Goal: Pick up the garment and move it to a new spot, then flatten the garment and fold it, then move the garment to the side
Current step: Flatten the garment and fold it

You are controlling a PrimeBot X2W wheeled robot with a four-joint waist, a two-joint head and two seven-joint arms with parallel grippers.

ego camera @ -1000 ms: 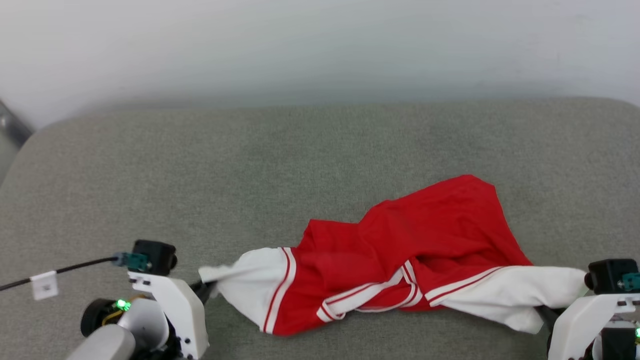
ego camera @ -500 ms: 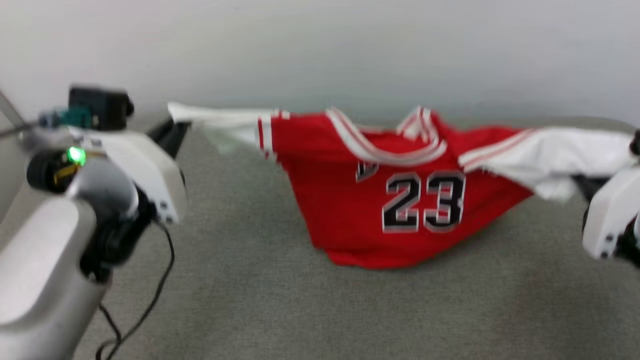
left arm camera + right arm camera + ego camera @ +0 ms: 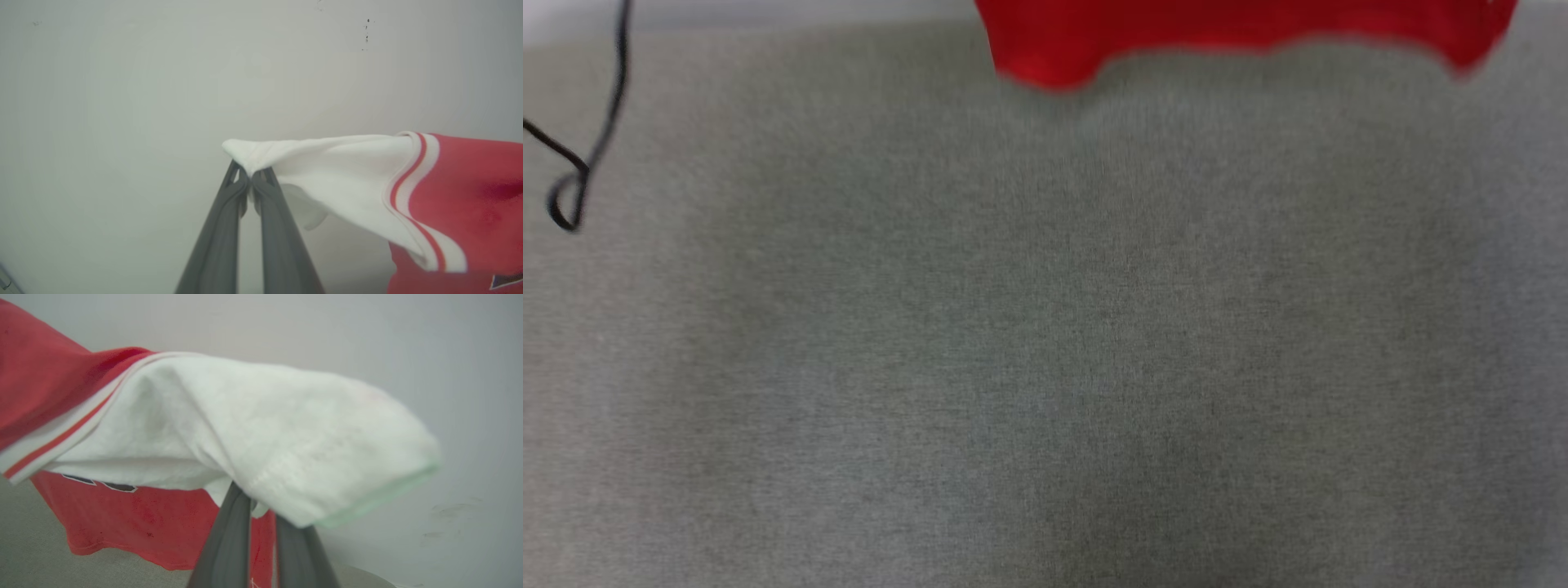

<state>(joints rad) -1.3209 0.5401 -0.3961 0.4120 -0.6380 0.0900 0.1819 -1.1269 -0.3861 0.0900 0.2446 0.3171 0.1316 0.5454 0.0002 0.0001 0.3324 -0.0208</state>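
The shirt point(image 3: 461, 196) looks light, soft and limp, best held by its sleeve ends. The left end effector point(image 3: 250, 179) is clamped on one white sleeve tip and the right end effector point(image 3: 261, 510) on the other. The shirt hangs spread between them, high over the grey cushion point(image 3: 1045, 327).
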